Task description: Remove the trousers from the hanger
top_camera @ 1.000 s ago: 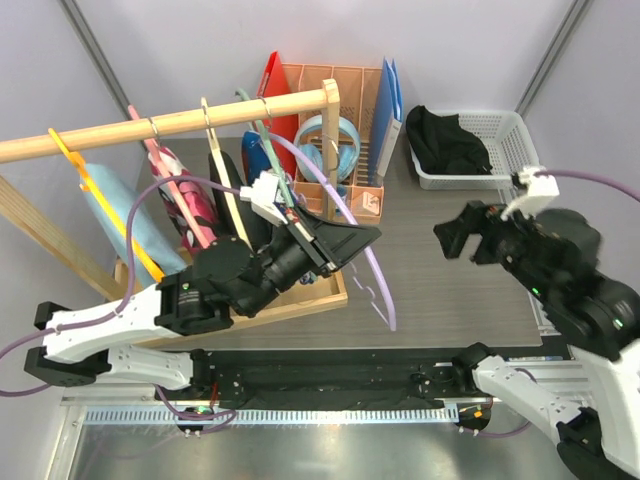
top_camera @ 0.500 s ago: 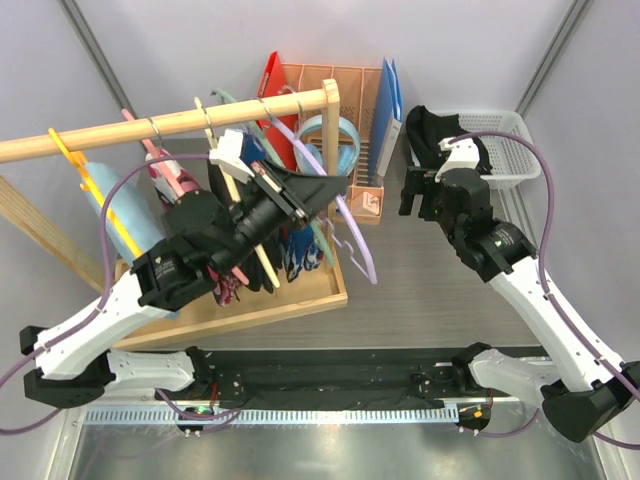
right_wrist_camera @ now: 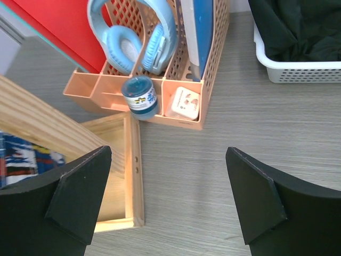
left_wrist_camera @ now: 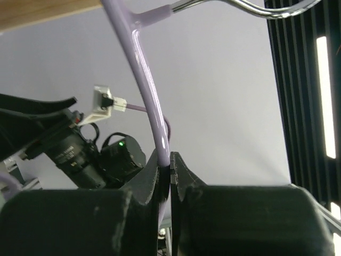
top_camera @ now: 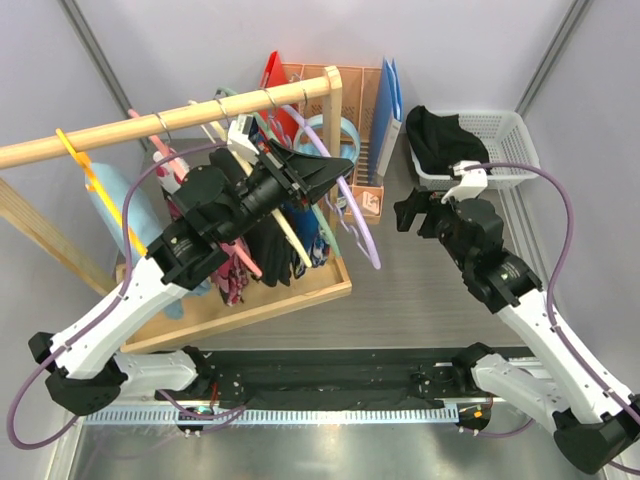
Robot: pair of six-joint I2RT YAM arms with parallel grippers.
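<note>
Lilac hanger [left_wrist_camera: 152,106], pinched in the left tool [left_wrist_camera: 170,162] up by the rail [top_camera: 150,130], looked bare. A black pair [top_camera: 445,140] lay in the white basket [top_camera: 520,125] at far right, so I judged that half done. The printed pair [top_camera: 316,238] hung on the rack, yet to come off. The right tool [right_wrist_camera: 168,176] was spread wide over the worktop [top_camera: 440,300], near the peach organiser [right_wrist_camera: 184,120] holding headphones [right_wrist_camera: 136,32].

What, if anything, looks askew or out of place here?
The lilac hanger, pinched in the shut left hand, carries no garment. It juts out at a slant from the wooden rail, away from the hanging clothes. Nothing looks spilled or damaged.
</note>
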